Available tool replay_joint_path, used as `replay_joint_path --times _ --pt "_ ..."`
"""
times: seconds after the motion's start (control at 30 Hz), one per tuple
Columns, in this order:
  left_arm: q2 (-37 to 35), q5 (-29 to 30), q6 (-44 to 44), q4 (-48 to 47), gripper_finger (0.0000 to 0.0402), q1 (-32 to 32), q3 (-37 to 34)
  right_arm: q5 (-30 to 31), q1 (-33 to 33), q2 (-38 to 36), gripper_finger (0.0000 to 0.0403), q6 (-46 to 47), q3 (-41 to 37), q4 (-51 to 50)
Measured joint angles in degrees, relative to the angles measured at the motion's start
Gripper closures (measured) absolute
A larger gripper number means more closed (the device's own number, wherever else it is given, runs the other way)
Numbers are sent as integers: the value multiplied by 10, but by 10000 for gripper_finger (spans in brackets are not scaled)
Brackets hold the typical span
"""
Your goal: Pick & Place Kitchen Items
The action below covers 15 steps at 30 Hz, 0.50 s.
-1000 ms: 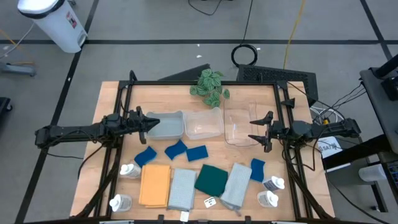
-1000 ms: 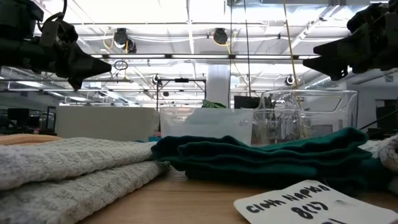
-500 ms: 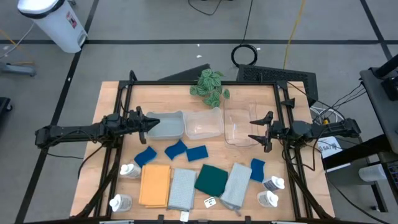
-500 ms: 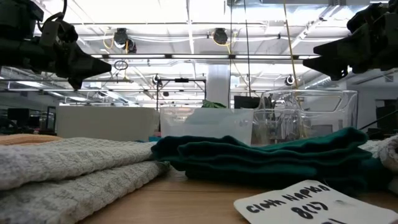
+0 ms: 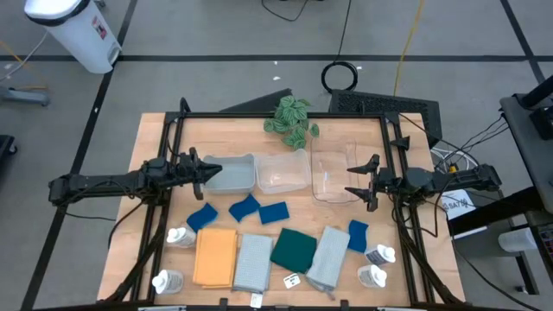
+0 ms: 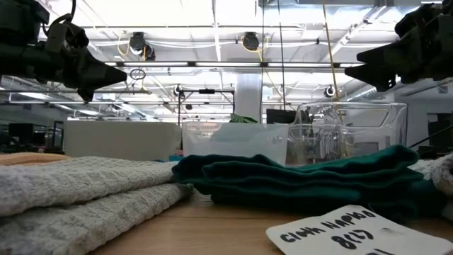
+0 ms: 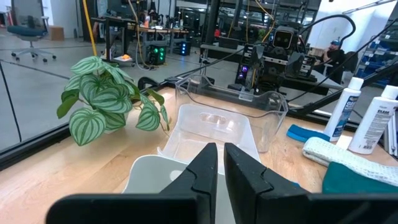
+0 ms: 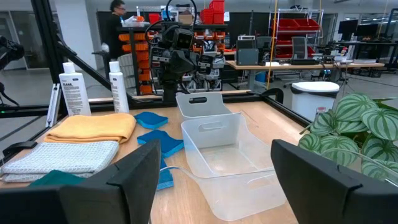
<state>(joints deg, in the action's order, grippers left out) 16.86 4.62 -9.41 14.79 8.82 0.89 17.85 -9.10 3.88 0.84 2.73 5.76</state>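
Note:
Three blue sponges [image 5: 245, 210] lie mid-table and another [image 5: 358, 234] at the right. White squeeze bottles stand at the near left [image 5: 178, 236] and near right [image 5: 380, 255]. An orange cloth [image 5: 215, 257], two pale grey-blue cloths [image 5: 253, 263] and a dark green cloth [image 5: 294, 249] lie folded along the near edge. My left gripper [image 5: 218, 171] is shut and empty, held above the left bin's end. My right gripper [image 5: 349, 192] is open and empty, above the right bin's side.
Three plastic bins [image 5: 282, 171], the left one opaque and the other two clear, stand in a row across the table's middle. A green leafy plant [image 5: 289, 120] sits at the far edge. A small white label card [image 5: 292, 281] lies near the front edge. A black frame runs around the table.

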Motion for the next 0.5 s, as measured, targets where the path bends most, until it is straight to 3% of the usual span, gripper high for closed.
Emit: replay_joint_path --times 0.4,0.5 --pt "0 0 -2 4 369 0 0 0 0 0 124 0 0 0" --pt "0 0 -39 13 369 0 0 0 0 0 124 0 0 0"
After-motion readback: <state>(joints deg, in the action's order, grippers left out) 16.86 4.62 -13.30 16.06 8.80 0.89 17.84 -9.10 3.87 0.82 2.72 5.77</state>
